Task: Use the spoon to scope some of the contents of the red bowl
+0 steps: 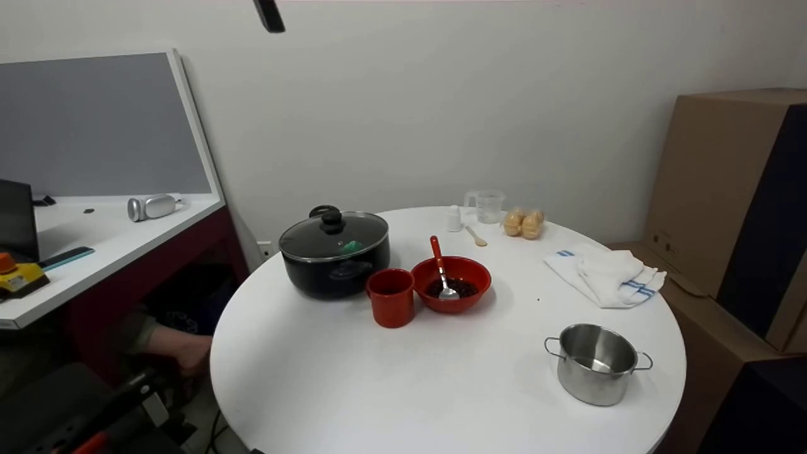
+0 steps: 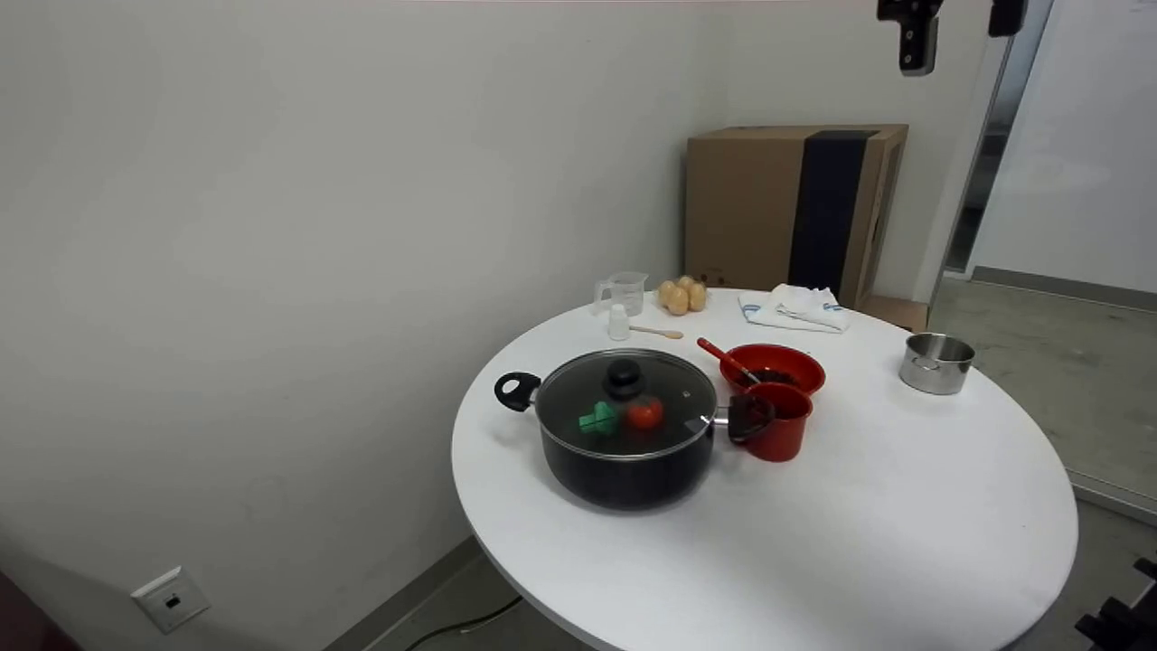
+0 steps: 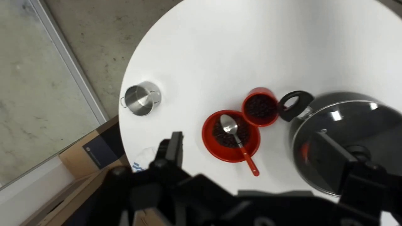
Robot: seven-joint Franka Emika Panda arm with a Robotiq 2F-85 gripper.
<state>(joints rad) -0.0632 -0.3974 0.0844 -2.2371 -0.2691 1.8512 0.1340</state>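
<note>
In an exterior view the gripper hangs at the upper right of the frame, well above the white table; its fingers stand spread wide, and in the wrist view they show just left of centre and at the lower right. The spoon lies in the red bowl, near the centre of the wrist view, its metal scoop over the dark, grainy contents, its red handle crossing the rim toward the lower right. A red cup with dark grains inside stands just beside the bowl; whether the two touch is hard to tell. The black pot wears a glass lid, at the right of the wrist view. At the lower right of an exterior view stands a steel pot, a white cloth above it. In both exterior views the table's upper part bears a small wooden spoon, a white bottle and a clear measuring cup.
</note>
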